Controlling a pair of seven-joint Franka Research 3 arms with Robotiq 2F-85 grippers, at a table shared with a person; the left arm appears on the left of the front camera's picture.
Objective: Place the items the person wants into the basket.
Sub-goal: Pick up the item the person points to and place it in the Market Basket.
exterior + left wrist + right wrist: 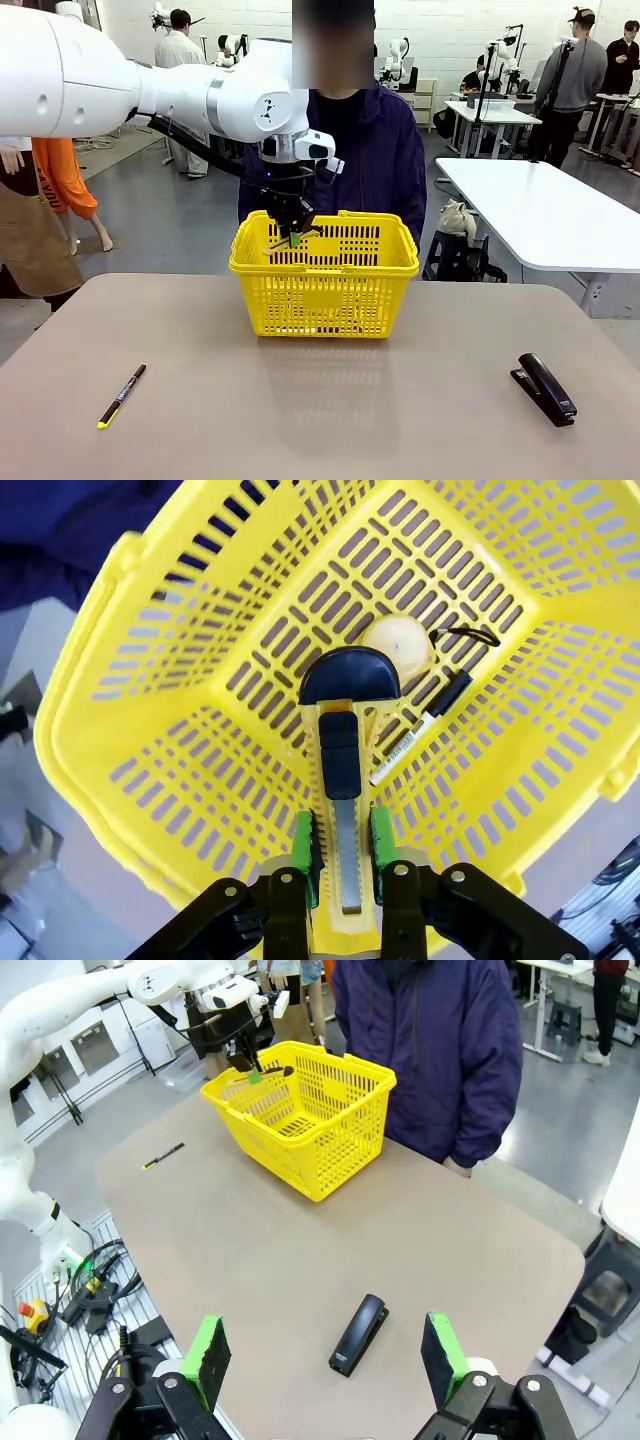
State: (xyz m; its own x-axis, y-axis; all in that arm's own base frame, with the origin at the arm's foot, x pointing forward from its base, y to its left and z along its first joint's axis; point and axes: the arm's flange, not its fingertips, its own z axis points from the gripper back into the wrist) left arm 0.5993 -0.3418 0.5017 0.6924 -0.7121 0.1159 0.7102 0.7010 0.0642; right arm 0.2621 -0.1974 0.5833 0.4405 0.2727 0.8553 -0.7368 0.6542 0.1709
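Observation:
The yellow basket (325, 285) stands at the table's far middle, in front of the person (385, 150) in a navy jacket. My left gripper (291, 232) hangs over the inside of the basket, a little left of its middle, shut on the yellow-and-black utility knife (340, 750), which points down into the basket (150, 680). Green pads (303, 845) press both sides of the knife. On the basket floor lie the round yellow tape measure (398, 645) and the white marker (420, 728) with its black cap. My right gripper (325, 1352) stands open high above the near table, with nothing between its fingers.
A black pen with a yellow tip (122, 395) lies at the near left of the table. A black stapler (543, 388) lies at the near right, below my right gripper in its wrist view. A white table (540, 210) stands off to the right.

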